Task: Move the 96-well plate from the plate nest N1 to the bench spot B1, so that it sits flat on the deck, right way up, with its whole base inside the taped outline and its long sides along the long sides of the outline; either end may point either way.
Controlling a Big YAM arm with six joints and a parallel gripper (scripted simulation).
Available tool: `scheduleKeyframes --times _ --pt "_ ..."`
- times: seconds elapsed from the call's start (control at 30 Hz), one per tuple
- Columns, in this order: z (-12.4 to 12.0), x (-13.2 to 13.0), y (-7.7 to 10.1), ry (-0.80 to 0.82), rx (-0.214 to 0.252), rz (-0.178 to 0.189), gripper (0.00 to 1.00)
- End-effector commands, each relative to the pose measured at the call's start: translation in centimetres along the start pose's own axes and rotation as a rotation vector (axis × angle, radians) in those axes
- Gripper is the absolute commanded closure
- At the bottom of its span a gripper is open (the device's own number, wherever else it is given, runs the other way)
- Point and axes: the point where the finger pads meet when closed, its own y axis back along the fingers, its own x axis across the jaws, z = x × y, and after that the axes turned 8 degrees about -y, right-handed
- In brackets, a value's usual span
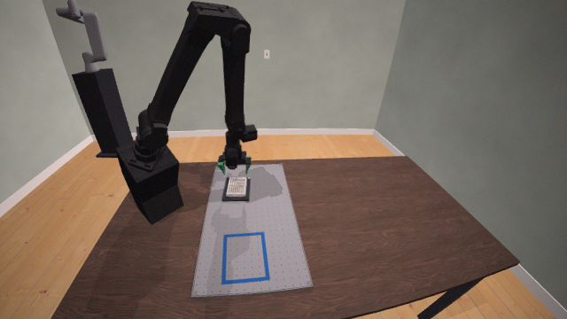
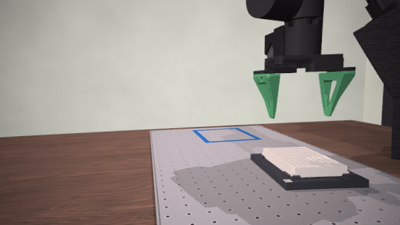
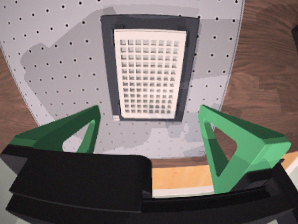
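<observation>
Arms: one black six-joint arm, rising from a black base block at the left of the top view and bending down toward the centre of the frame.
Gripper: one gripper with two green fingers, spread fully apart and grasping nothing (open air shows between the tips in the exterior view).
Gripper place: upper right of the exterior view, hanging above the plate and well clear of it; in the wrist view the fingers frame the lower half of the picture.
Plates: one white 96-well plate, lying flat, wells up.
Plate place: seated in the plate nest, just below and left of the centre of the top view, directly under the gripper.
Nests: one, a black rectangular frame with its rim showing all round the plate.
Outlines: one blue taped outline (a rectangle, nothing inside it), lower centre of the top view, well apart from the nest.
Deck: one grey perforated deck, carrying both nest and outline.
Worktop: one dark brown wood-grain worktop under the deck, crossed by the arm's shadows.
Room: pale green walls, white skirting, light wooden floor; one small white wall plate at upper centre; one black column topped with a grey fitting at upper left.
</observation>
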Motion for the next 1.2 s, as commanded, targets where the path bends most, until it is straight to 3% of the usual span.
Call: scheduleKeyframes --times 0.0,0.23,0.3,1.17 --pt "-0.3 0.5 0.4 -0.029 0.009 0.013 0.00" --pt "-0.3 0.5 0.4 -0.029 0.009 0.013 0.00" --pt "0.0 0.4 -0.6 -0.052 0.002 0.006 0.00" --pt "0.0 0.5 -4.3 -0.031 0.003 0.007 0.00"
